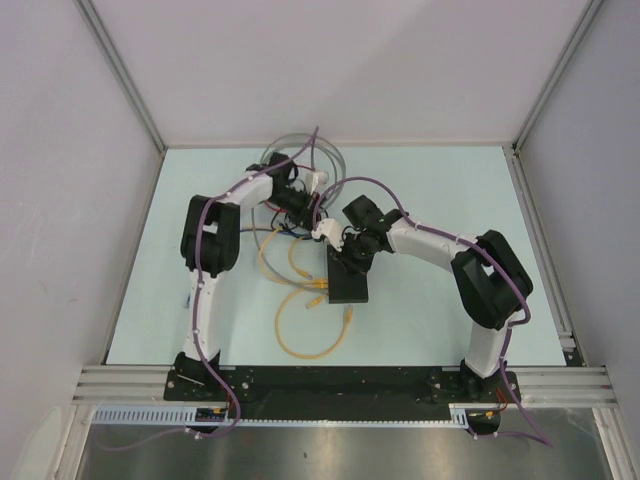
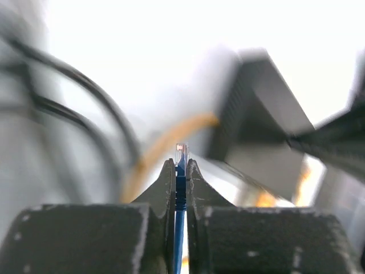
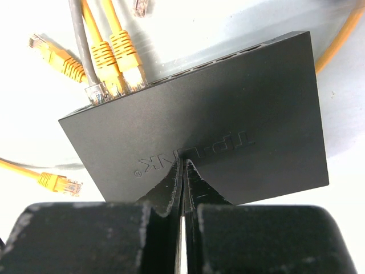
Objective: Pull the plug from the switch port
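bench (image 1: 450, 200) carries the switch (image 1: 347, 278) about its middle; right gripper (image 3: 183, 164) rests pinched-together fingertips on the switch's top face; left gripper (image 2: 180, 166) is clamped narrow on the plug (image 2: 182, 153), clear tip in open air; two yellow plugs (image 3: 121, 57) sit in end ports
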Motion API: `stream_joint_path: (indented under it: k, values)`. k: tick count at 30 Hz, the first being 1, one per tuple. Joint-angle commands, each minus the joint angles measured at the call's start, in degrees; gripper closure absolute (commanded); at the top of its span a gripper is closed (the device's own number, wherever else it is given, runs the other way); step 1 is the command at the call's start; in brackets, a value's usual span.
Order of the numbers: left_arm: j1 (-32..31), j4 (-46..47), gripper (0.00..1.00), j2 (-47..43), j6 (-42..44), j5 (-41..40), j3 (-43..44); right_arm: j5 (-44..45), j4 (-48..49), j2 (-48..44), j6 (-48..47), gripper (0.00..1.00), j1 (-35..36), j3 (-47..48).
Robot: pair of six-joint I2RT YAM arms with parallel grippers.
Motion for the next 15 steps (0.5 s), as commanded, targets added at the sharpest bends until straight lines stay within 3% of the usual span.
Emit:
stream_joint_path:
  k: [1, 2, 3, 6, 9, 11, 15]
  values:
    - [1.0, 11.0, 0.93, -4.6, -6.0, -7.9, 9.8, 3.8, -3.6, 2.9, -1.5, 1.0, 0.7, -3.3]
    - [1.1, 11.4, 0.89, -4.6, -6.9, -9.2, 10.5, 3.7, -3.6, 2.9, -1.4, 1.0, 0.8, -3.3]
    - [1.1, 11.5, 0.73, -4.8, -7.1, -10.7, 10.8, 3.7, -3.5, 2.9, -1.3, 1.0, 0.6, -3.3]
    - [1.6, 8.3, 0.54, -5.6, -6.6, -8.2, 10.5, 4.2, -2.3, 2.5, -1.0, 1.0, 0.4, -3.2]
    - [2.6, 4.8, 0.46, -8.3, -6.1, 0.3, 8.2, 4.1, -1.7, 2.3, 0.1, 1.0, -1.2, -2.8]
    - [2.4, -0.3, 0.42, -9.0, -1.0, 4.8, 8.8, 3.5, -1.0, 1.5, 0.9, 1.0, -2.7, -2.3]
    - [2.3, -20.7, 0.39, -7.7, 9.6, 9.1, 12.4, 2.8, 0.6, -0.9, 3.8, 1.0, -4.0, -1.6]
